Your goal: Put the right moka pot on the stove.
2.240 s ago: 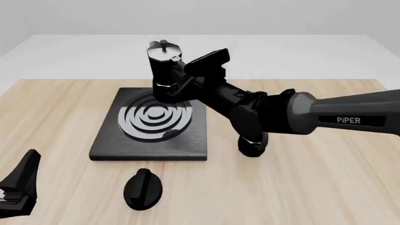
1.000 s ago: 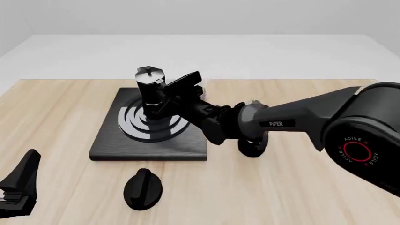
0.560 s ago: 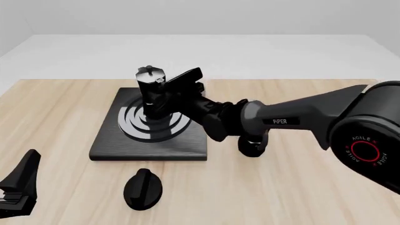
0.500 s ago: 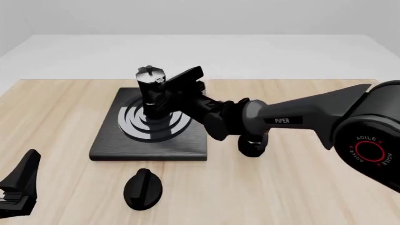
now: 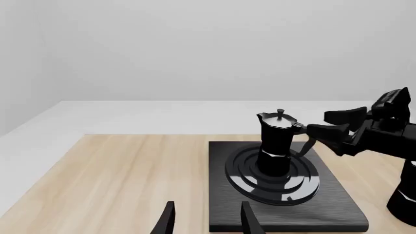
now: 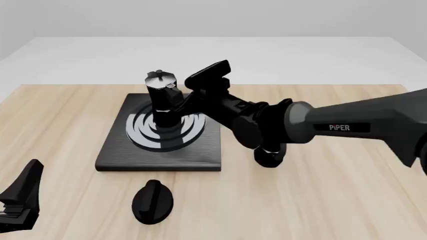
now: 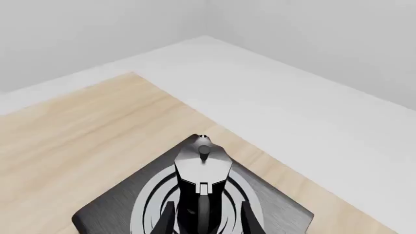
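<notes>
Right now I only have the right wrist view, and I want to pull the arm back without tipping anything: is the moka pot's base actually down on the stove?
Observer: Yes. The left wrist view shows the right moka pot standing upright with its base on the burner rings of the stove.
Operator: Is my gripper off it?
Observer: The right gripper is open, with its tips by the pot's handle. I can't tell if they touch.
Operator: Anything under my arm?
Observer: The twin pot stands on the table under the right arm, beside the stove.
</notes>
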Tool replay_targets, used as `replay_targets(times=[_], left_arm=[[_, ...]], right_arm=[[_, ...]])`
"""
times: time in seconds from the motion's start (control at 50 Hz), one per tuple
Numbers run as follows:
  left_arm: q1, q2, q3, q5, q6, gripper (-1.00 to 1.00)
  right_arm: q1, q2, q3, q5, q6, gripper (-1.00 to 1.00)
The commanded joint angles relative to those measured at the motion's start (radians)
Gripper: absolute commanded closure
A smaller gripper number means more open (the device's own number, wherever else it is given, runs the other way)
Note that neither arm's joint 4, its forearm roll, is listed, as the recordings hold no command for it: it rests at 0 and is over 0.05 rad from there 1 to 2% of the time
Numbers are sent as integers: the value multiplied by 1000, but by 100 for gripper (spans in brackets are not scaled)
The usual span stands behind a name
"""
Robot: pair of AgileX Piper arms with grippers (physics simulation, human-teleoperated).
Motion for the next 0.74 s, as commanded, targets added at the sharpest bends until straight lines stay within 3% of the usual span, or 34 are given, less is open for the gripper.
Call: replay_targets(times=[0.02, 0.58, 0.64, 0.68, 0.74], left_arm=[[0, 0, 0, 0, 0, -100], [0, 0, 0, 0, 0, -100], [0, 0, 0, 0, 0, -100], [0, 0, 0, 0, 0, -100], [0, 0, 0, 0, 0, -100]], right_arm=[[23, -113, 108, -26, 13, -100], [30, -437, 371, -66, 61, -100], [53, -450, 424, -111, 2, -100], [52, -452, 456, -143, 13, -100], [59, -469, 504, -184, -13, -100]])
